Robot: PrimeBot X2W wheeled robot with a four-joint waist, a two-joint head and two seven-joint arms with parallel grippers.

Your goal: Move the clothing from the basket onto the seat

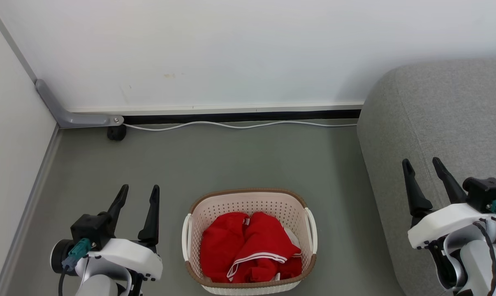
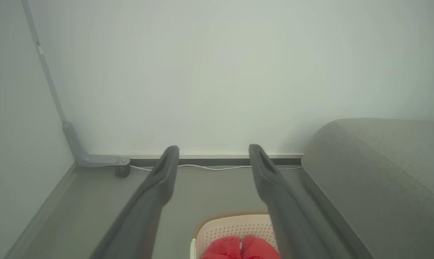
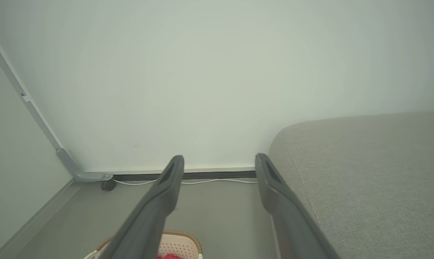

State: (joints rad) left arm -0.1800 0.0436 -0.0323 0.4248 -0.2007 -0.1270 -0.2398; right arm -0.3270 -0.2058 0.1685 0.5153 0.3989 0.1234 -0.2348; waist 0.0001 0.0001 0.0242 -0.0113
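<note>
Grey seat [image 1: 437,123] takes up the right side, rounded end toward the wall. Cream basket [image 1: 248,192] stands on the floor left of it, not touching, between the two arms. Red clothing [image 1: 248,246] is bunched inside the basket (white stripe trim facing up). Left gripper [image 1: 140,188] is low, left of the basket, fingers wide apart, pointing at the wall, empty. Right gripper [image 1: 420,161] sits higher by the seat's edge, equally wide, empty.
</note>
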